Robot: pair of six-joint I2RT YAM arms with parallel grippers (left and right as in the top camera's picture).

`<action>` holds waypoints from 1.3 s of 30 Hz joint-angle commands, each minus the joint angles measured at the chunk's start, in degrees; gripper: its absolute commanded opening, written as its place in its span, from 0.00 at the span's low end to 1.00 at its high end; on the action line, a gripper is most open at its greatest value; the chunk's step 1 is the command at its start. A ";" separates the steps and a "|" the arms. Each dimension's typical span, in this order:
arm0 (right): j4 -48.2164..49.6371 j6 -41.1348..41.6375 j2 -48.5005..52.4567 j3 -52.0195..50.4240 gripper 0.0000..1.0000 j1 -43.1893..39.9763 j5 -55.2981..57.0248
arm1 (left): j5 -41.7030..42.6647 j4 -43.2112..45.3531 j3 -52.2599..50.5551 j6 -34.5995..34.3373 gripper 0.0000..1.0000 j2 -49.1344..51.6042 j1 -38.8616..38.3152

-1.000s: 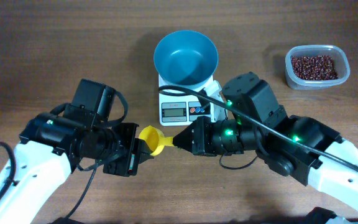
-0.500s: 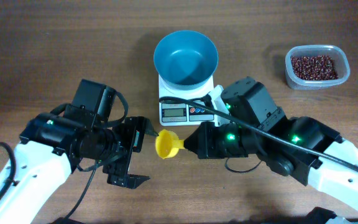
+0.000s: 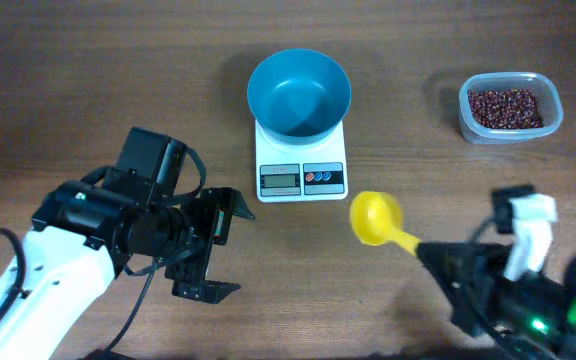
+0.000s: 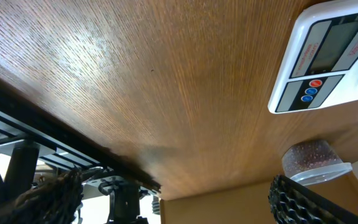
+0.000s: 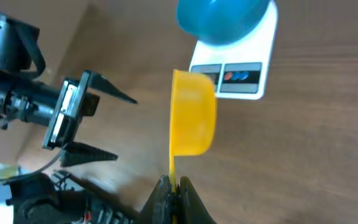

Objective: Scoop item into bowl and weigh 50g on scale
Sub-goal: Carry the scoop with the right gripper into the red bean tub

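Note:
The blue bowl [image 3: 298, 93] stands on the white scale [image 3: 301, 165], and nothing shows inside it. Dark red-brown beans [image 3: 508, 106] fill a clear tub at the back right. My right gripper [image 3: 430, 256] is shut on the handle of a yellow scoop [image 3: 376, 217], which hangs right of and in front of the scale. In the right wrist view the scoop [image 5: 193, 118] sticks up from the shut gripper [image 5: 173, 186], below the bowl [image 5: 222, 18] and scale [image 5: 244, 71]. My left gripper [image 3: 224, 247] stands open and holds nothing, left of the scale.
The clear rectangular tub [image 3: 511, 132] sits near the table's right edge. The left wrist view shows the scale's front [image 4: 319, 68], the tub [image 4: 312, 160] and two black ribbed finger pads [image 4: 306, 202]. The table's far edge and a dark frame lie beyond.
My left gripper opened and let go of the yellow scoop. The right arm drew back to the right and toward the front edge, carrying the scoop by its handle.

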 commanded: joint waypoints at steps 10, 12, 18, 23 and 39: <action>-26.40 -3.08 4.42 31.50 0.04 0.26 26.38 | 0.11 -0.09 0.50 22.27 0.99 0.26 -0.15; -29.11 -3.10 8.92 35.47 0.04 0.26 30.03 | -0.02 -0.07 0.50 22.27 0.99 0.26 -0.15; -31.93 -10.75 28.98 49.72 0.04 0.24 32.87 | -4.61 -0.07 0.50 22.25 0.99 0.26 -0.15; -32.50 -12.55 42.36 63.30 0.04 0.20 38.99 | -4.61 -0.07 0.50 22.25 0.99 0.26 -0.15; -23.45 -41.35 73.44 65.16 0.04 -42.23 15.89 | -4.59 -0.07 0.50 22.25 0.99 0.26 -0.15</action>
